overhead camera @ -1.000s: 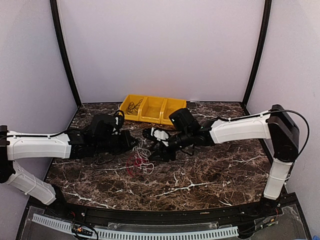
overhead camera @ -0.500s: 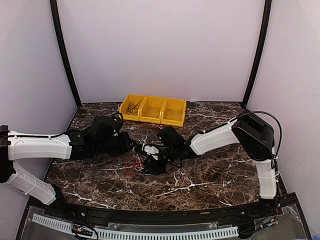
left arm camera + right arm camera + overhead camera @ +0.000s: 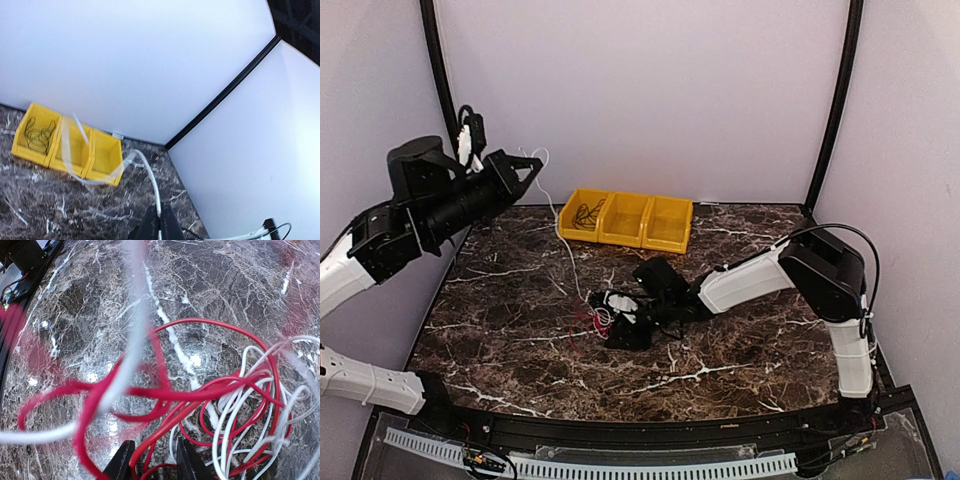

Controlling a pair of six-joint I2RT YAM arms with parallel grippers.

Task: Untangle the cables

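Observation:
The cables lie as a red and white tangle (image 3: 597, 318) in the middle of the table. One white cable (image 3: 563, 235) rises from it, stretched up to my left gripper (image 3: 530, 165), which is raised high at the back left and shut on it. In the left wrist view the gripper (image 3: 160, 226) pinches that white cable (image 3: 150, 175). My right gripper (image 3: 616, 330) sits low on the tangle. Its jaws (image 3: 154, 462) stand apart, with red strands (image 3: 200, 390) between the fingers and white loops (image 3: 240, 425) to the right.
Three joined yellow bins (image 3: 668, 222) stand at the back wall; the left one holds a dark coiled cable (image 3: 585, 213). In the left wrist view these are the bins (image 3: 106, 152) and the dark cable (image 3: 37, 132). Black frame posts stand at both back corners.
My left arm has swung up from the table to the back left, drawing the white cable out of the tangle. The right gripper came down onto the tangle and its jaws narrowed.

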